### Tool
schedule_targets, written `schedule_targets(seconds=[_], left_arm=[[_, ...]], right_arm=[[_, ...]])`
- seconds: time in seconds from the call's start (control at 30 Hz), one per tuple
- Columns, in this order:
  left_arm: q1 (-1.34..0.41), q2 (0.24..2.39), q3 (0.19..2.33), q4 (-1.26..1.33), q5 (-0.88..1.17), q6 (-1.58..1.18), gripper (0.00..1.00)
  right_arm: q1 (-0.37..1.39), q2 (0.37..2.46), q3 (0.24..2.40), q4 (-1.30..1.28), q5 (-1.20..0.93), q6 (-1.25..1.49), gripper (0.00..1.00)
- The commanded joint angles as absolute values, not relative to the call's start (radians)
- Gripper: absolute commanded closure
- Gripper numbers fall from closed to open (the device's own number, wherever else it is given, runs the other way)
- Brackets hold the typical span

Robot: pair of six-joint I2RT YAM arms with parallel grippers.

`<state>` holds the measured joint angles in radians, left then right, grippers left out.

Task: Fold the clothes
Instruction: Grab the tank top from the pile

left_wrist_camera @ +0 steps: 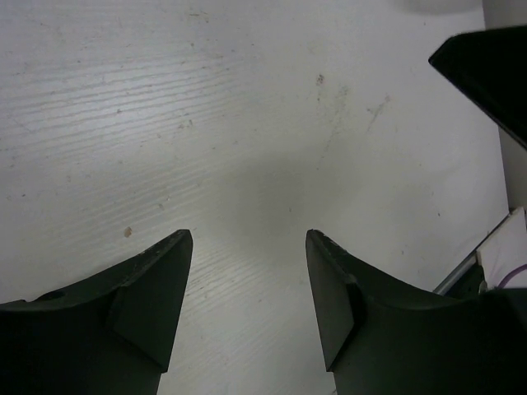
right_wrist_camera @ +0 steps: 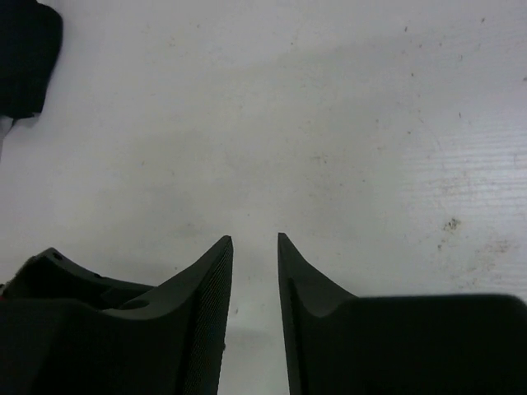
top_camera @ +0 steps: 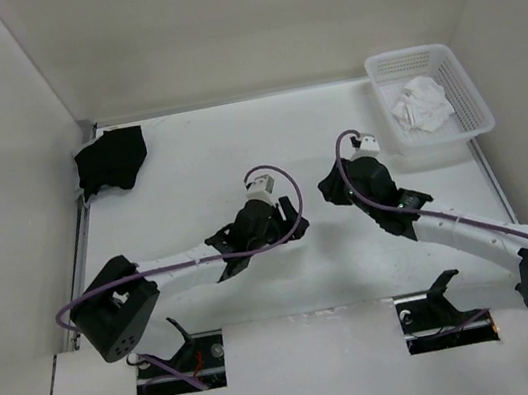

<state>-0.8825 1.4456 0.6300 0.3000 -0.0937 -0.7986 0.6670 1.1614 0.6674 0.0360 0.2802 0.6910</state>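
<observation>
Crumpled clothes (top_camera: 421,102) in basket (top_camera: 471,94), apparently one piece. Half-open, empty left fingers (left_wrist_camera: 156,280); narrowly parted, empty right fingers (right_wrist_camera: 210,313). Widen right, pinch top fold, lift clear.

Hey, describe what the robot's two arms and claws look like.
The left arm and right arm have black joint housings joined by white links, each trailing a purple cable. The left claw and right claw have black wedge-shaped fingers; the right's inner faces are finely ribbed.
</observation>
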Motion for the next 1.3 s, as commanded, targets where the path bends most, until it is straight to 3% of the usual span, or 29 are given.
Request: schedule_targets(seconds=[0.0, 0.07, 0.1, 0.27, 0.4, 0.57, 0.67, 1.0, 1.27], left_arm=[[-0.92, 1.437, 0.667, 0.337, -0.104, -0.779, 0.44], [-0.938, 1.446, 0.66, 0.345, -0.112, -0.782, 0.44], [-0.953, 1.453, 0.655, 0.357, -0.113, -0.781, 0.44], [-1.001, 1.474, 0.644, 0.405, -0.114, -0.772, 0.47], [-1.018, 1.451, 0.589, 0.468, -0.107, -0.761, 0.47], [-0.993, 1.418, 0.545, 0.477, -0.095, -0.762, 0.47], [-0.964, 1.378, 0.514, 0.477, -0.092, -0.764, 0.47], [-0.874, 1.308, 0.491, 0.472, -0.02, -0.776, 0.47], [-0.869, 1.35, 0.511, 0.477, -0.02, -0.782, 0.47]], right_arm=[[0.645, 1.193, 0.776, 0.081, 0.288, 0.65, 0.75], [0.61, 1.233, 0.828, 0.071, 0.291, 0.641, 0.96], [0.575, 1.265, 0.871, 0.063, 0.304, 0.629, 1.0], [0.365, 1.414, 1.095, 0.009, 0.389, 0.591, 1.0], [0.095, 1.679, 1.393, -0.092, 0.413, 0.577, 0.86], [-0.027, 1.94, 1.626, -0.216, 0.393, 0.557, 0.6], [-0.068, 2.038, 1.68, -0.239, 0.393, 0.534, 0.52], [-0.145, 2.106, 1.701, -0.275, 0.35, 0.448, 0.46], [-0.148, 2.221, 1.842, -0.374, 0.281, 0.42, 0.51]])
